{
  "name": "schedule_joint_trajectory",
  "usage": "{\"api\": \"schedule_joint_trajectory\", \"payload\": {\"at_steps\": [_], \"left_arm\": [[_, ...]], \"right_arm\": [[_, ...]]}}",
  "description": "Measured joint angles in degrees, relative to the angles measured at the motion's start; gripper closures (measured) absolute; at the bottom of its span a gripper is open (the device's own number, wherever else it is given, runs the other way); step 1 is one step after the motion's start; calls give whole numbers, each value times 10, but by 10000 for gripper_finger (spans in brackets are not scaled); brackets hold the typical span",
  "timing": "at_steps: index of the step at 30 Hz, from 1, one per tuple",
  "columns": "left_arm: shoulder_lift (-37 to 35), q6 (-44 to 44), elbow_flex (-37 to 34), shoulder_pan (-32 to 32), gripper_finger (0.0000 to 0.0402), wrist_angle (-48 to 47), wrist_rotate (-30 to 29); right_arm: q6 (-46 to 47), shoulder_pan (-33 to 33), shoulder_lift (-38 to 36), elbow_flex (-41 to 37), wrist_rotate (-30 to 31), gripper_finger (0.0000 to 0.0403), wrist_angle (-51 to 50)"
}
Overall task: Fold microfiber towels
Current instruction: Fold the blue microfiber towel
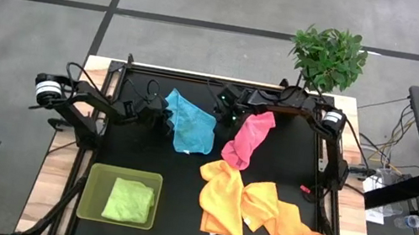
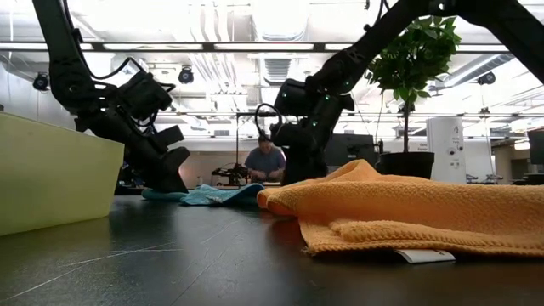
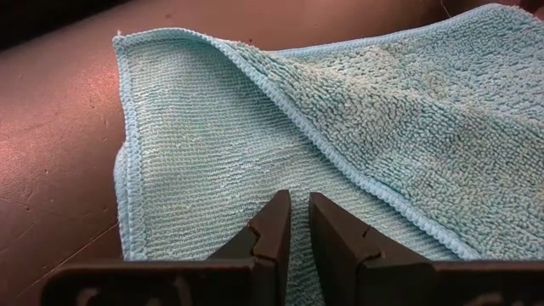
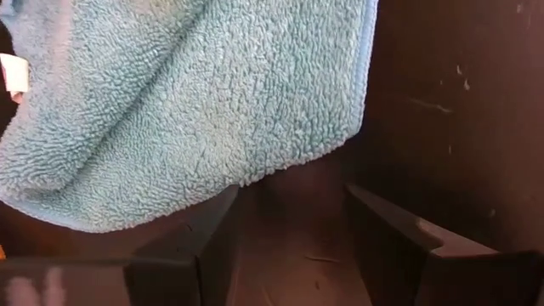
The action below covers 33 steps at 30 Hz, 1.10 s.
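a: how many towels do you count?

b: five. one light blue towel (image 1: 191, 123) toward the back of the black table (image 1: 128, 147), one pink towel (image 1: 248, 138) just to its right, a yellow towel (image 1: 223, 198) and an orange towel (image 1: 283, 215) lying rumpled and overlapping at the front right, and one lime green towel (image 1: 129, 201).

a: any containers?

b: one, a translucent lime-green tray (image 1: 96, 175) at the front left. the green towel lies in it, folded up small. nothing else is inside.

a: where are your claws?

b: my left gripper (image 3: 297, 223) is down at the left edge of the blue towel, fingers nearly together with only a thin slit between them, the tips over the cloth where a corner is turned over. i can't tell that it has any fabric pinched. my right gripper (image 4: 289, 223) is at the back right edge of the same towel, between the blue and the pink one, fingers spread wide and holding nothing, the blue edge just ahead of them.

a: anything else on view?

b: a potted plant (image 1: 328, 59) behind the table, and a person (image 2: 265, 161) seated far back in the room.
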Motion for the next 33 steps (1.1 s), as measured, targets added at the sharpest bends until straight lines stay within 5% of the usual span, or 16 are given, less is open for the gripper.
{"api": "schedule_joint_trajectory", "payload": {"at_steps": [19,33], "left_arm": [[0,-1,0,0,369,1,0],[0,-2,0,0,369,1,0]], "right_arm": [[78,29,-1,-62,-1,209,139],[85,78,2,-62,-2,246,290]]}}
